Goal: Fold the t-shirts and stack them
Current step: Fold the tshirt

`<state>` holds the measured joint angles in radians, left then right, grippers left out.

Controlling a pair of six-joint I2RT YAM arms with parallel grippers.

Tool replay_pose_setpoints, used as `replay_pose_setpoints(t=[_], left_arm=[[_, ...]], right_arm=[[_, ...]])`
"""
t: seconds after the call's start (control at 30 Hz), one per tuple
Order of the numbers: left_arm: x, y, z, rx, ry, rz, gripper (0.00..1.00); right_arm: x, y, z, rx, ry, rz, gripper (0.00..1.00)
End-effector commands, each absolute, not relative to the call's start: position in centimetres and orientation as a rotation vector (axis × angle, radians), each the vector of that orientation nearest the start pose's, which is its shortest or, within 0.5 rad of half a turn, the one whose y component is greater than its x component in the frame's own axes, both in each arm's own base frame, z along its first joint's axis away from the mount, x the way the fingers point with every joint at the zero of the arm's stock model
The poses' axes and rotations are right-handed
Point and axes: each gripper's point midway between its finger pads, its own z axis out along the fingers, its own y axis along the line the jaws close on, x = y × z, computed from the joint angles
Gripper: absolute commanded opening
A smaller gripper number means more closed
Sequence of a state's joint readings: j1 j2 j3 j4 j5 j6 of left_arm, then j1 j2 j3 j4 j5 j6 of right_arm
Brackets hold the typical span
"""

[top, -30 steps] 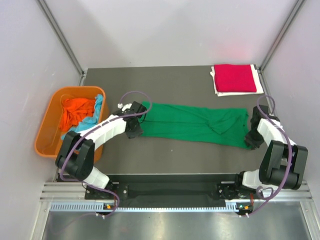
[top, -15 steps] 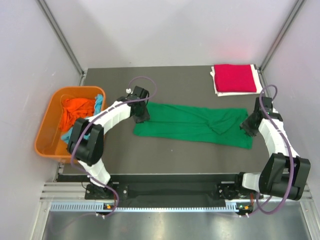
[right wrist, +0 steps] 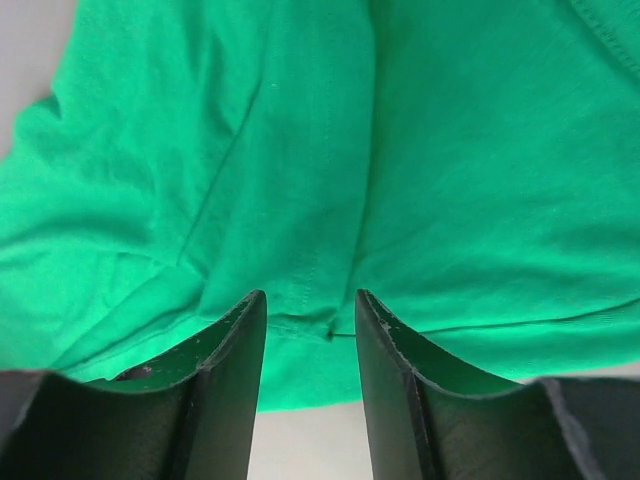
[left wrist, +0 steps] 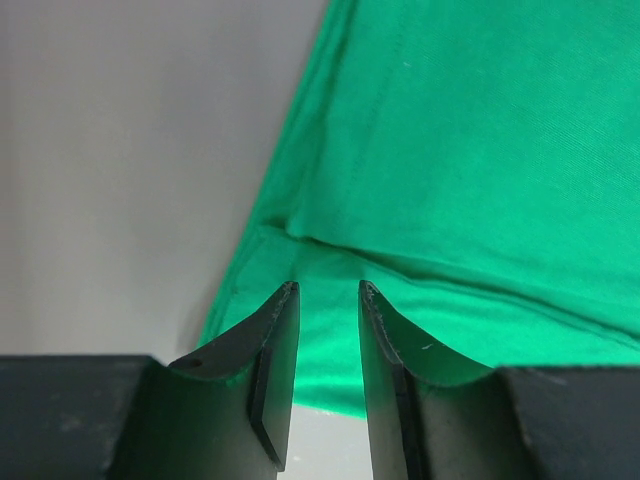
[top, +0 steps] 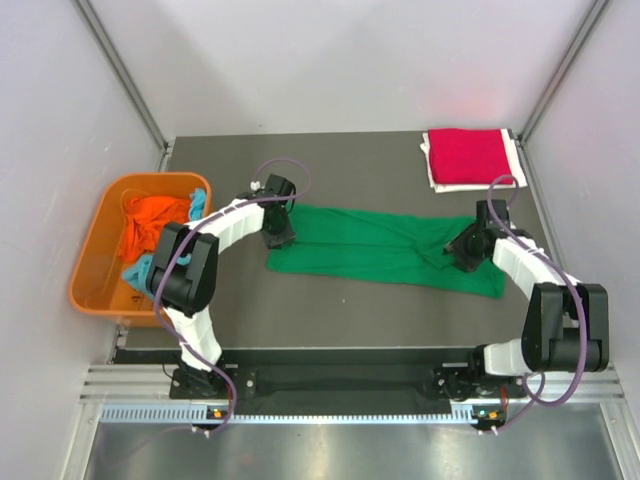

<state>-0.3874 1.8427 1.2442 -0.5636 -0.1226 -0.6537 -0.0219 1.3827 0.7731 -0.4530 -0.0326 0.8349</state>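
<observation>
A: From the overhead camera, where does the green t-shirt [top: 385,248] lie?

B: It is stretched in a long band across the middle of the dark table [top: 340,165], bunched and creased toward its right end. The left gripper [top: 278,238] sits at the shirt's left end. The right gripper [top: 461,254] is over the creased right part.

A: And the other shirts?

B: The red t-shirt [top: 468,156] lies folded at the far right corner, on top of something white [top: 518,158] that shows at its edges. The orange t-shirt [top: 150,222] and the light blue t-shirt [top: 197,206] are crumpled together in the orange tub [top: 93,265] beside the table's left edge.

A: What does the left wrist camera show?

B: The two fingers [left wrist: 262,370] stand a little apart, with a narrow gap between them and nothing pinched. Beneath the tips is the shirt's edge, where one layer folds over another. Bare grey table shows to the left.

A: The right wrist camera?

B: Its fingers are also parted and grip nothing. Green cloth fills nearly the whole view. A stitched seam runs down to a point just between the tips, and a strip of table shows below the cloth's edge. Whether the tips touch the fabric cannot be told in either wrist view.
</observation>
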Motion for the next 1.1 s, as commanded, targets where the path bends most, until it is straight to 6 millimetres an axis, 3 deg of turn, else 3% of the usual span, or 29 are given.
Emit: replay_pose_setpoints(t=[0.0, 0.17, 0.6, 0.87, 0.97, 1.07], left_arm=[[38.4, -14.5, 4.3, -0.391, 2.635, -0.081, 0.36], [38.2, -14.5, 4.0, -0.4, 2.635, -0.08, 0.36], [38.2, -14.0, 4.6, -0.403, 2.621, -0.057, 0.35], [38.0, -14.1, 4.8, -0.419, 2.613, -0.075, 0.35], [37.8, -14.1, 4.8, -0.427, 2.615, -0.079, 0.35], [37.6, -14.1, 4.9, -0.432, 2.611, -0.087, 0.36]], right_arm=[[31.9, 3.4, 6.0, 1.14, 2.345, 0.36, 0.41], [31.5, 4.6, 5.7, 1.123, 2.348, 0.373, 0.43], [32.2, 5.5, 4.8, 1.138, 2.347, 0.393, 0.41], [36.4, 6.8, 7.3, 1.014, 2.232, 0.492, 0.4], [39.3, 8.7, 8.8, 0.868, 2.224, 0.596, 0.4], [39.8, 9.1, 9.9, 0.743, 2.259, 0.562, 0.4]])
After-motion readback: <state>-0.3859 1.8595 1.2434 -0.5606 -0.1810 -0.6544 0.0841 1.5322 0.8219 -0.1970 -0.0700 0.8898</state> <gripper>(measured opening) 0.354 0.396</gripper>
